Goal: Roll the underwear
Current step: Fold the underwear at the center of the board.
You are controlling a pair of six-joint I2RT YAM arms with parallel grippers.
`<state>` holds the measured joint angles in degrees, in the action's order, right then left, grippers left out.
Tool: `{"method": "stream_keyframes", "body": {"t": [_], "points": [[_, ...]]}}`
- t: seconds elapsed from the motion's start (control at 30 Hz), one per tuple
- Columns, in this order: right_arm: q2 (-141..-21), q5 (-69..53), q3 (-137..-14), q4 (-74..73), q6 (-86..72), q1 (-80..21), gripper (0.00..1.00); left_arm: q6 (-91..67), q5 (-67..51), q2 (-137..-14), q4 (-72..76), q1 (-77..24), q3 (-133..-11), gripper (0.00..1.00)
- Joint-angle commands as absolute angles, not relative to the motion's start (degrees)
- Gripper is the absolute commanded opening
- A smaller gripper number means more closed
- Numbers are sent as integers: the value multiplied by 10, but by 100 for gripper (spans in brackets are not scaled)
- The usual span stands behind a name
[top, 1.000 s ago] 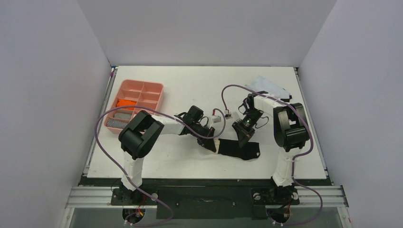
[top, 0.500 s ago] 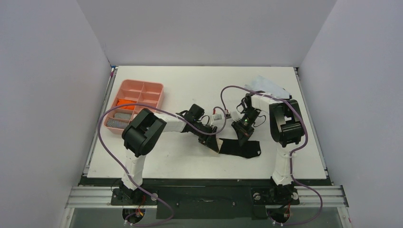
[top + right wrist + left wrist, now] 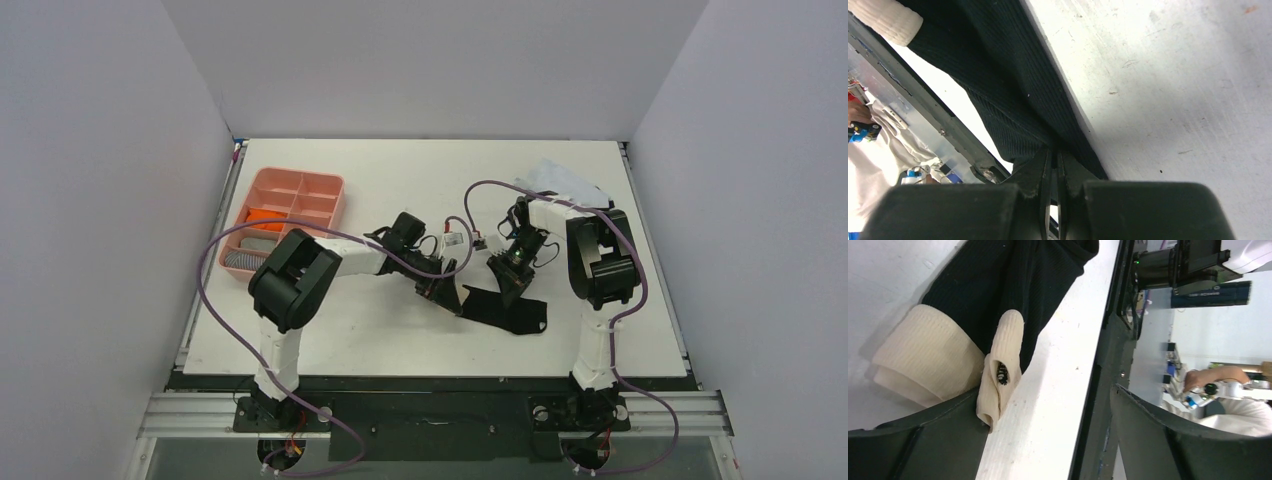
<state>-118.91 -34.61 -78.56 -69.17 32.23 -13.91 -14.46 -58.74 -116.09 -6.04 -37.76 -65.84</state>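
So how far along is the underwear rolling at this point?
Looks done: the orange underwear sits in the pink tray. In hand: the black underwear lies on the table, its beige waistband curled over, right gripper pinching its middle, left gripper open beside the waistband. Left: rolling it up.

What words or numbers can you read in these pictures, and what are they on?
No word or number can be read anywhere.
Small white tag, top view: its marks are too small to read.
Dark blue box, far back in the left wrist view: too blurred to tell if it has writing.
Black underwear and pink tray: no writing shows.
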Motion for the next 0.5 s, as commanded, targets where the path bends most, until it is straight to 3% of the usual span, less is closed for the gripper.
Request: {"method": "stream_keyframes", "body": {"t": [0.0,0.17,0.47], "points": [[-1206,-309,-801,-668,331,-135,0,-80,-480,-1142,-98,-358,-632,84],[-1209,-310,-803,-668,331,-136,0,-50,-484,-1115,-113,-353,-624,99],[-1210,-311,-805,-668,329,-137,0,-10,-491,-1055,-101,-345,-589,97]]}}
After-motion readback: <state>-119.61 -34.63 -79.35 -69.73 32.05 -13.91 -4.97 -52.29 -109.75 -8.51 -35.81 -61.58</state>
